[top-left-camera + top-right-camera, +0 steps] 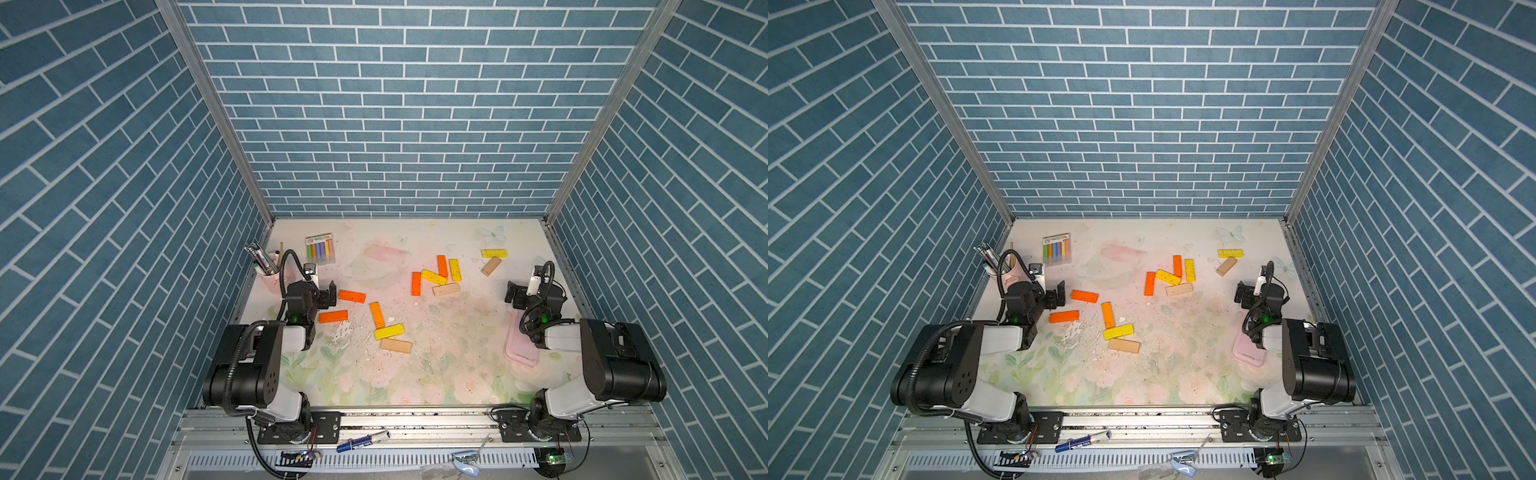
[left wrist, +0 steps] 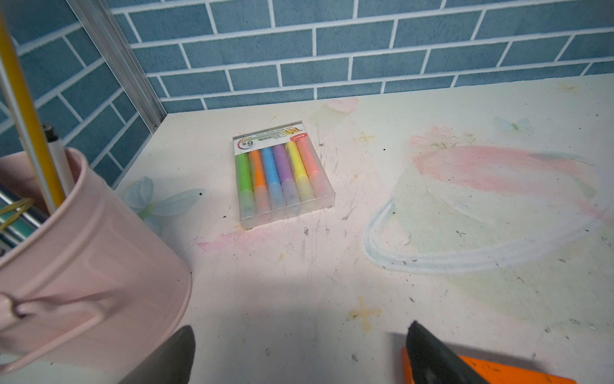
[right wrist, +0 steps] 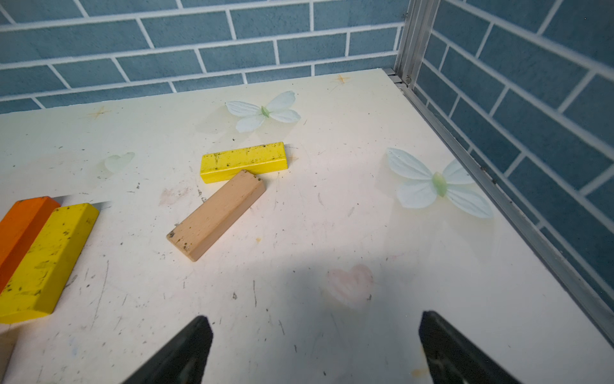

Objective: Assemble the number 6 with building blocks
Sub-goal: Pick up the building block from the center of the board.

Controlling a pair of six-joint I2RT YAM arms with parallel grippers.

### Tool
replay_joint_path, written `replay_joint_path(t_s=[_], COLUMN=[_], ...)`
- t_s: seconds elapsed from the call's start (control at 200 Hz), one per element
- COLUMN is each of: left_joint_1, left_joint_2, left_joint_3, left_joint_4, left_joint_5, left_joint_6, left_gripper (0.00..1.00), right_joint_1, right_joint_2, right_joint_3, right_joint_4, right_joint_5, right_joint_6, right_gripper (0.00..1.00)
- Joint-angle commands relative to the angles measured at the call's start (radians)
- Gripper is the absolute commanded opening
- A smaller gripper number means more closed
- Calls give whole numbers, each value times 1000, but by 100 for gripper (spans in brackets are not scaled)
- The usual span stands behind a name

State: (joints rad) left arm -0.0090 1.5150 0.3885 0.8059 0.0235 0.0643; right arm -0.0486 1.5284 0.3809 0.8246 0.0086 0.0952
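the building blocks (image 1: pixel 388 332) lie loose and scattered on the table (image 1: pixel 457 374). an orange block (image 1: pixel 351 296) sits just beside the left gripper (image 1: pixel 322 284); a yellow block (image 3: pixel 243 162) and a tan block (image 3: pixel 216 214) lie ahead of the right gripper (image 3: pixel 315 349). both grippers gape wide, empty.

Both top views look steeply down from high over the near edge onto the whole table (image 1: pixel 436 374). Wrist cameras sit low and close — left facing the chalk pack (image 2: pixel 282 176), right the yellow block (image 3: pixel 244 161) — both also in the top views.
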Motion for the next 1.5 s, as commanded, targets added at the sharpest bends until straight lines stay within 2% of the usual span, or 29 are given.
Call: replay_joint_path(t_s=[0.0,0.695,0.78,0.91,0.98,1.08,1.22,1.305,1.4,1.495], left_joint_1=[-5,-6,-20,-71,-112,-138,-156,-157,-157,-157], left_joint_2=[8,7,-2,-93,-166,-261,-300,-302,-302,-294], left_joint_3=[19,19,24,81,135,233,447,557,626,633], left_joint_4=[10,10,-1,-169,-319,-514,-858,-1038,-1154,-1207], left_joint_5=[-7,-10,-59,-181,-240,-262,-185,-156,-76,6], left_joint_6=[10,10,7,28,47,-37,-115,-137,-148,-206], left_gripper=[99,99,99,99,99,99,99,99,99,99], right_joint_1=[1,1,3,8,20,22,24,24,29,88], right_joint_2=[13,12,7,-50,-107,-163,-250,-311,-314,-277], right_joint_3=[21,20,15,9,26,55,97,159,256,335], right_joint_4=[21,22,27,-2,-79,-172,-292,-400,-548,-649], right_joint_5=[14,15,31,118,173,245,275,217,151,126], right_joint_6=[-44,-45,-43,-17,-13,9,58,134,265,352], right_gripper=[99,99,97,96,95,93,93,94,92,91])
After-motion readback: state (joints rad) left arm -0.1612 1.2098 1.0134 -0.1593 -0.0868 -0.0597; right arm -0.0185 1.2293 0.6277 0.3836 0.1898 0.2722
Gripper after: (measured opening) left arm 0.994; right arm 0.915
